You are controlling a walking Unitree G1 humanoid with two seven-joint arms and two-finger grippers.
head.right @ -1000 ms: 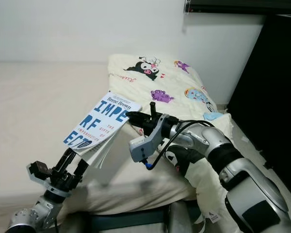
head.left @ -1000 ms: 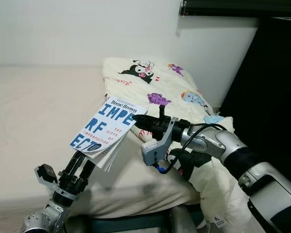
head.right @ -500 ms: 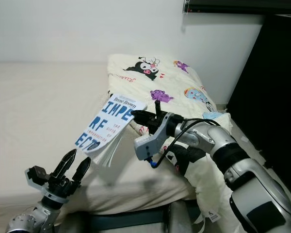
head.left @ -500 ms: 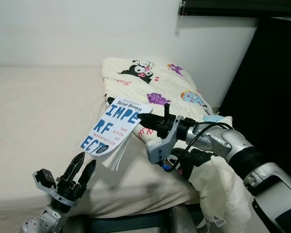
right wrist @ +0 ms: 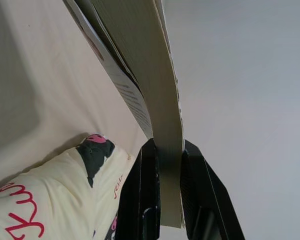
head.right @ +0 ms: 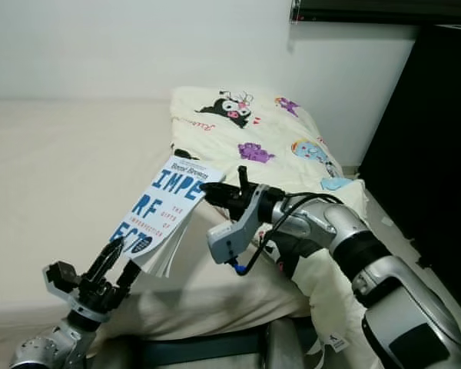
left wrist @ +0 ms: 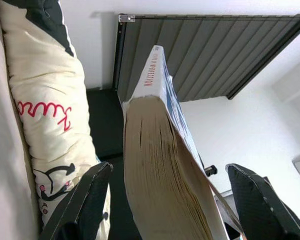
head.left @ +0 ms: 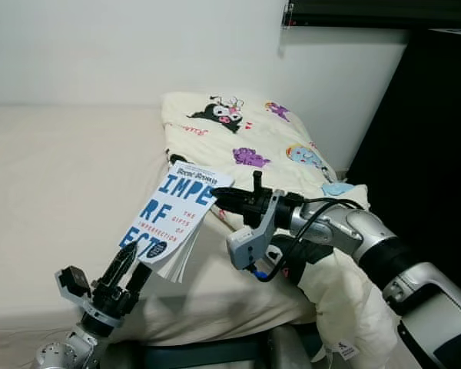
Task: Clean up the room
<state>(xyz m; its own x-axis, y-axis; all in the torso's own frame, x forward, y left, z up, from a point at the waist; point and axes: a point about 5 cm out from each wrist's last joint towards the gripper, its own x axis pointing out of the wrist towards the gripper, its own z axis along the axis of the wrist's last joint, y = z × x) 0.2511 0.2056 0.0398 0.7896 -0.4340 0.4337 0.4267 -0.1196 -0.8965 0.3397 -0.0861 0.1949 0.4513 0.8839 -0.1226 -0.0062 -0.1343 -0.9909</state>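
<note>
A paperback book [head.left: 173, 217] with a white cover and big blue letters hangs tilted over the bed's near edge. My right gripper [head.left: 217, 197] is shut on its upper corner; in the right wrist view both black fingers [right wrist: 149, 172] clamp the page block [right wrist: 140, 60]. My left gripper [head.left: 132, 266] is open just under the book's lower edge. In the left wrist view its fingers [left wrist: 90, 192] stand wide apart on either side of the book's pages [left wrist: 157, 170], not touching them.
The beige bed [head.left: 54, 169] stretches to the left. A cream pillow with cartoon prints [head.left: 246, 131] lies at its head against the white wall. A second cream cushion [head.left: 346, 300] hangs off the bed under my right arm. Dark furniture [head.left: 434, 138] stands at the right.
My left gripper let go of the book's lower edge, dropped and opened, then stayed low as the book came down towards it. The right gripper keeps the book, now tilted a little lower and to the left.
</note>
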